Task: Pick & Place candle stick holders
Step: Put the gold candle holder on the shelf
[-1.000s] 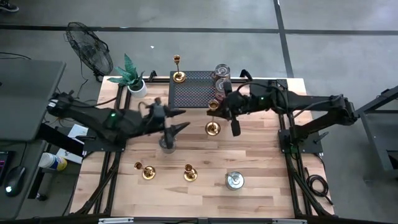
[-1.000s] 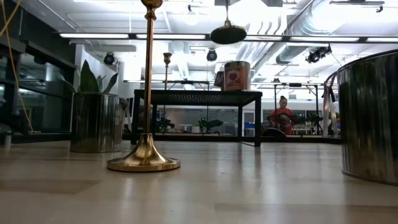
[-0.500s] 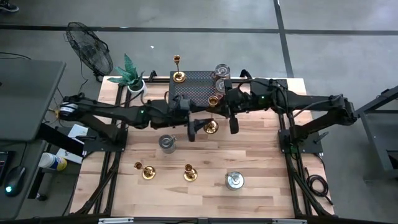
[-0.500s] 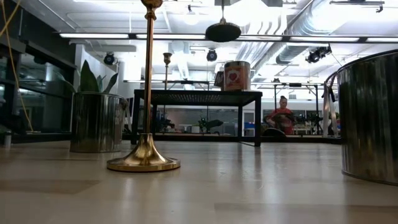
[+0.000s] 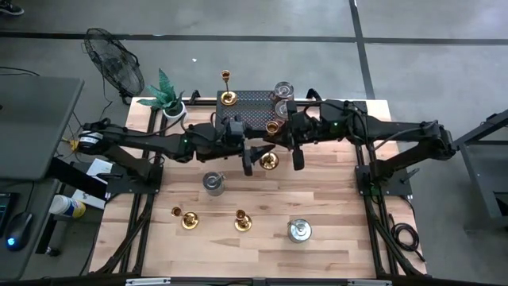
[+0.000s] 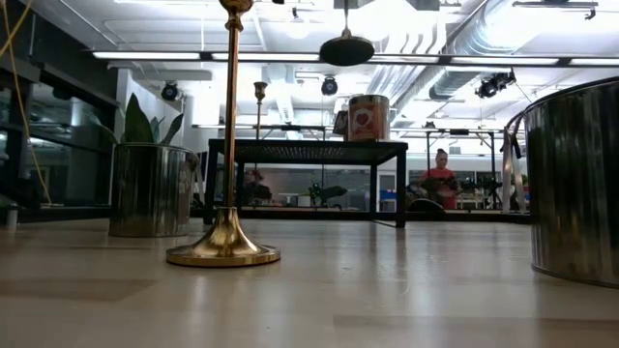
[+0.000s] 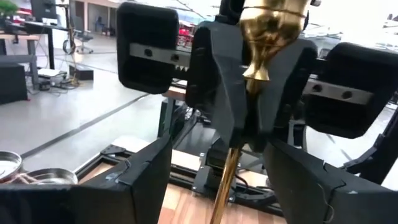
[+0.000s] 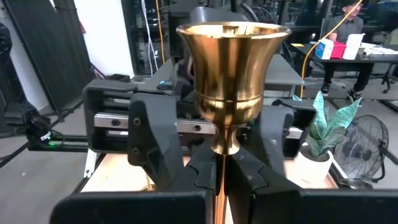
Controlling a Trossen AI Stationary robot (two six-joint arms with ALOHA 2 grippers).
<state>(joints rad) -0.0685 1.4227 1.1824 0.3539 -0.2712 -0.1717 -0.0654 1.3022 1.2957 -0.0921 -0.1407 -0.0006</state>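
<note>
Glossy brass candle stick holders [image 5: 270, 161], pale wood table [image 5: 333, 199].

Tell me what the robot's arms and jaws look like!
Both arms are dark, jointed and thin, each with a tiny green light and black cables. The left gripper and right gripper have chunky black jaws on a silver rail with screws.

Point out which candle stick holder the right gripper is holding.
The tall candle stick holder at the table's middle, just in front of the black mesh stand. The right gripper is shut on its stem; the others stand free.

left gripper [image 5: 252, 162] agape, right gripper [image 5: 279, 137] clamped
</note>
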